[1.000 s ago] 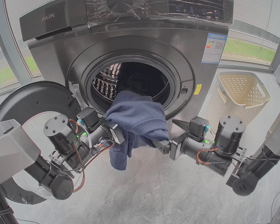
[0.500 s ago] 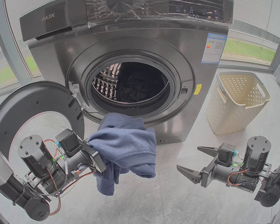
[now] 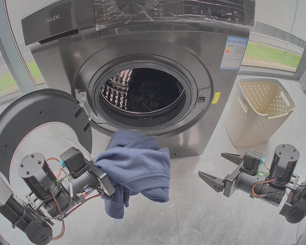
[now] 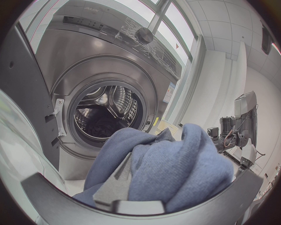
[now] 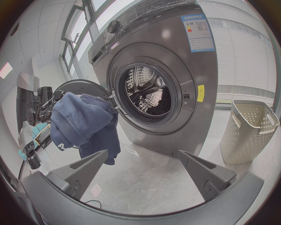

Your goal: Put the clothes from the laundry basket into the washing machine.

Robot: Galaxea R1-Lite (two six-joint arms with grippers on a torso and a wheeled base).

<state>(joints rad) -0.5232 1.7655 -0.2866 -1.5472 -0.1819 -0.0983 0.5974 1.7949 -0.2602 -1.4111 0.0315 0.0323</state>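
My left gripper is shut on a blue sweatshirt, which drapes over its fingers and hangs low in front of the washing machine. One grey finger pokes out from under the sweatshirt. The round door is swung open to the left, and dark clothes lie inside the drum. My right gripper is open and holds nothing, low to the right of the sweatshirt and apart from it. The cream laundry basket stands right of the machine, with no clothes visible inside.
Grey tiled floor lies open between the arms and the machine. The open door stands close beside my left arm. Windows run behind the machine and the basket.
Both arms have drawn back from the drum opening. The sweatshirt came away with the left gripper, back and to the left. The right gripper has left the cloth and stands open.
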